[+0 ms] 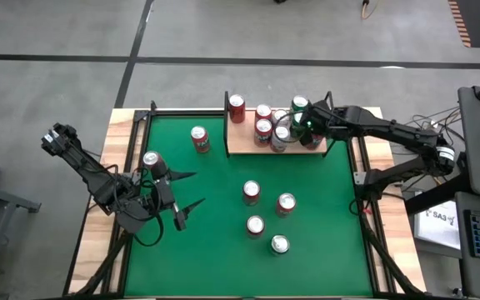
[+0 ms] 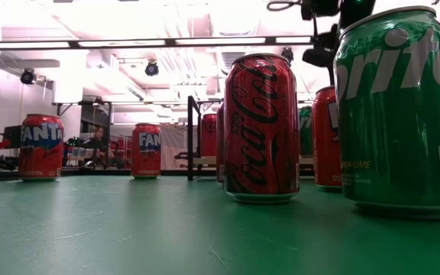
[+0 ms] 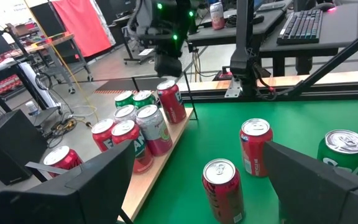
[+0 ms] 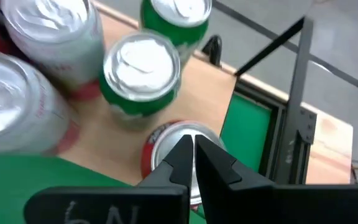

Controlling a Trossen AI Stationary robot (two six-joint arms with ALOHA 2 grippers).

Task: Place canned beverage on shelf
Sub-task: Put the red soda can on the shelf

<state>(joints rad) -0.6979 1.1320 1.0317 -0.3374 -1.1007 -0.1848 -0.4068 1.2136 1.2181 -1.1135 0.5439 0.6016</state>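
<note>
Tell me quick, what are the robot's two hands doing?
Left end effector: open, holding nothing, over the green table.
Right end effector: shut, empty, above a red can on the shelf.

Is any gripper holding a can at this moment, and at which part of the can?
Nothing is held. The right gripper is shut, above a red can on the shelf, not around it. The left gripper is open and empty.
</note>
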